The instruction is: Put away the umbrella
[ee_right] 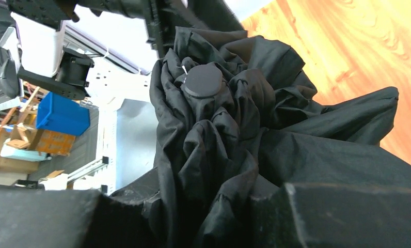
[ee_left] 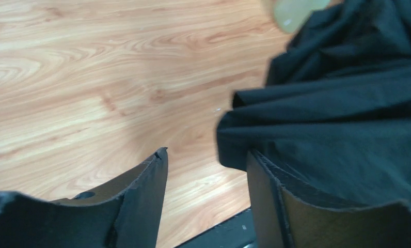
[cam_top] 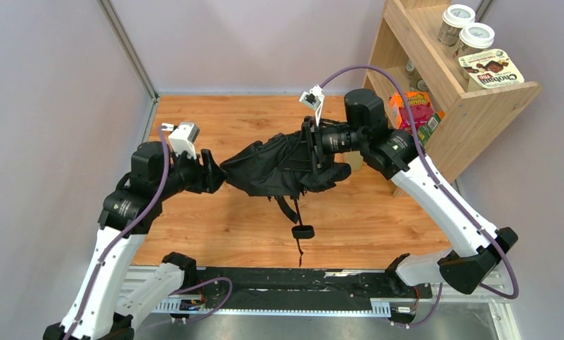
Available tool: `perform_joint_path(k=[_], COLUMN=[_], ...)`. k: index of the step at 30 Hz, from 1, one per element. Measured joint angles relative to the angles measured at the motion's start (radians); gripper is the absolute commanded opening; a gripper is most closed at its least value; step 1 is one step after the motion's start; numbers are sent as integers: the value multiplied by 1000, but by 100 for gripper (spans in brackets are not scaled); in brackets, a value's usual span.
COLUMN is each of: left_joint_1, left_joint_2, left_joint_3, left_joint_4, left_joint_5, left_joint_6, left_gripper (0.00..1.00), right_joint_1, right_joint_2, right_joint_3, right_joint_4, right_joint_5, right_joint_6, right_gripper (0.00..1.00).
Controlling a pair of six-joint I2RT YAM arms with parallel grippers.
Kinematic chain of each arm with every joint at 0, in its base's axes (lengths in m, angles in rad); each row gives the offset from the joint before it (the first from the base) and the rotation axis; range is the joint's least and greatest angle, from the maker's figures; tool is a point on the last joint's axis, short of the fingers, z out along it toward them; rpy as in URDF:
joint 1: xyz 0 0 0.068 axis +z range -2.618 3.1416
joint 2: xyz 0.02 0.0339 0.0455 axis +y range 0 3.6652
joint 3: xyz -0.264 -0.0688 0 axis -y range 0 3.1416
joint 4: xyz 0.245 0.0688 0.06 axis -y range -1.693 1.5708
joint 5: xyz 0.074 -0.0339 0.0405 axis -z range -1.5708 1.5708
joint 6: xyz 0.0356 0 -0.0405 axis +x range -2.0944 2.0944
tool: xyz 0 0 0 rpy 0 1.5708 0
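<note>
Over table [cam_top: 215,234]: umbrella [cam_top: 275,166] bunched in right pincer [cam_top: 313,157], left pincer [cam_top: 215,172] agape.

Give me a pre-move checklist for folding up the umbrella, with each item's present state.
1. Right gripper clamps the umbrella fabric: ok.
2. Left gripper has fabric between its fingers: not ok, open, fabric only beside one finger.
3. Canopy bunched around the top cap: ok.
4. Handle free on the table: ok.
5. Shaft collapsed: cannot tell.
</note>
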Motion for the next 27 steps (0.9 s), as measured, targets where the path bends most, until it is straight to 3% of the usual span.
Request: perform_joint_path(k=[4, 7, 14, 17, 22, 27], left_joint_1=[0, -1, -1, -1, -1, -1], left_joint_2=[-49, -78, -240, -330, -410, -449], left_joint_3=[23, 60, 52, 0, -98, -161], left_joint_4=[16, 12, -12, -6, 2, 4], left_joint_5=[63, 40, -233, -293, -328, -328], left_joint_6=[-5, -6, -41, -72, -135, -189], left_gripper=[71, 72, 75, 75, 74, 74], right_joint_1=[0, 9, 15, 39, 151, 229], right_joint_2=[14, 36, 111, 159, 317, 490], right_joint_3=[43, 83, 179, 222, 279, 192], right_joint_4=[-37, -117, -193, -167, -17, 140], right_joint_5=[54, 188, 606, 819, 1241, 1451], right_joint_6=[-53, -130, -325, -449, -812, -1026], right_gripper=[0, 0, 0, 0, 0, 0])
